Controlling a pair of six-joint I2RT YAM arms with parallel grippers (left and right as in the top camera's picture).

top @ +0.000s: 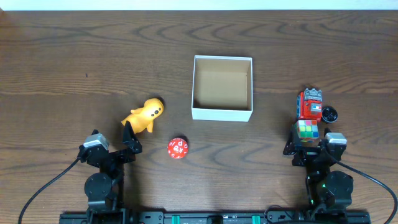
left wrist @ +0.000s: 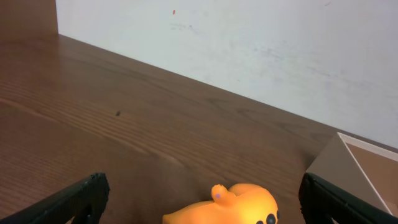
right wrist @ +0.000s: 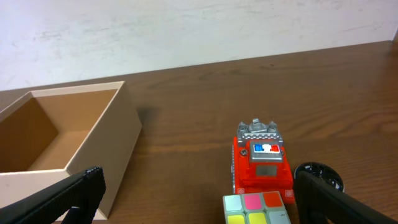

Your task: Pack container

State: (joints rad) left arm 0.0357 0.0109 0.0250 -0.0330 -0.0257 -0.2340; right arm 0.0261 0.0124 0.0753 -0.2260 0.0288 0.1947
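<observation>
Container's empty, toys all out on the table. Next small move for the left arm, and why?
Probably ease the left gripper forward and down so its open fingers straddle the yellow toy. The toy lies just ahead of them, between them in the wrist view, and the container holds nothing yet.

Both arms were folded low, their wrists angled forward. The left gripper [top: 131,139] and the right gripper [top: 309,134] each had their fingers spread wide apart.
</observation>
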